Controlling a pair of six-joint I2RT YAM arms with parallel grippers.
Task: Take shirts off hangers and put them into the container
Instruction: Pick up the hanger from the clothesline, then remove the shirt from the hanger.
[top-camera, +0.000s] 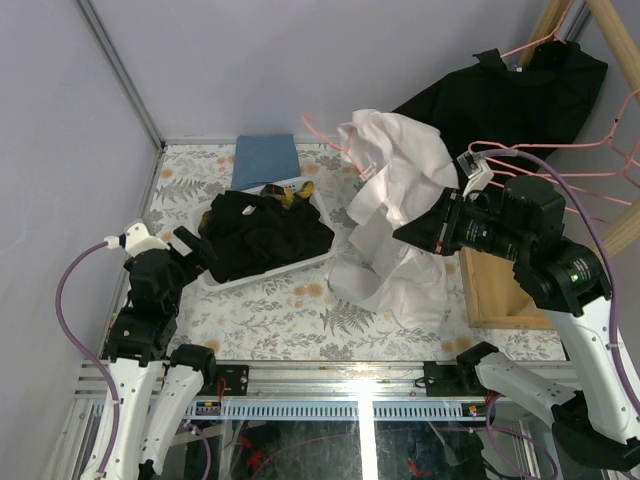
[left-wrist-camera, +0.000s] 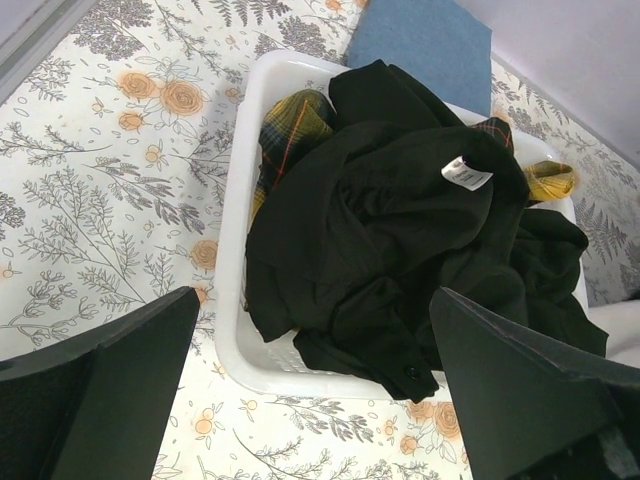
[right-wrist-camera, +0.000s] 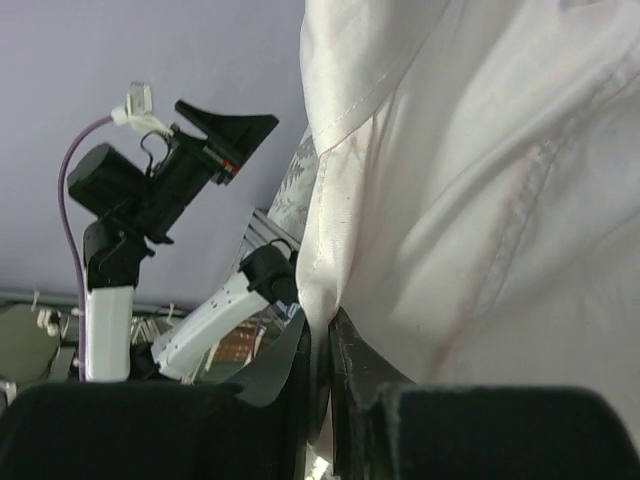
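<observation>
One white shirt (top-camera: 400, 170), the item in hand: thin woven cloth by the look of it, light, limp and creased, with stitched seams and a hemmed edge plain in the right wrist view. I judge it will sag and trail rather than keep any shape, and it is not fragile. Position: bunched mid-counter, upper part lifted, lower folds resting on the flowered counter (top-camera: 180, 175), just to the 3 o'clock side of the container (left-wrist-camera: 232, 250). Hold: right pincer (top-camera: 405, 232) nearly closed, pinching a fold of the cloth by a hemmed edge. That bite looks thin, and I judge a thicker bunch near the collar or a shoulder seam would slip less. One pink hanger (top-camera: 318, 128) shows at the shirt's 11 o'clock corner; whether it sits inside the collar I cannot tell. Container: shallow white perforated basket, already heaped with black shirts (left-wrist-camera: 400, 230), a yellow-and-black plaid shirt (left-wrist-camera: 290, 125) tucked beneath them. Left pincer (left-wrist-camera: 315, 300): jaws spread wide, holding nothing, poised above the basket's near edge. One further black shirt (top-camera: 500, 95) hangs at 1 o'clock, not yet taken down.
</observation>
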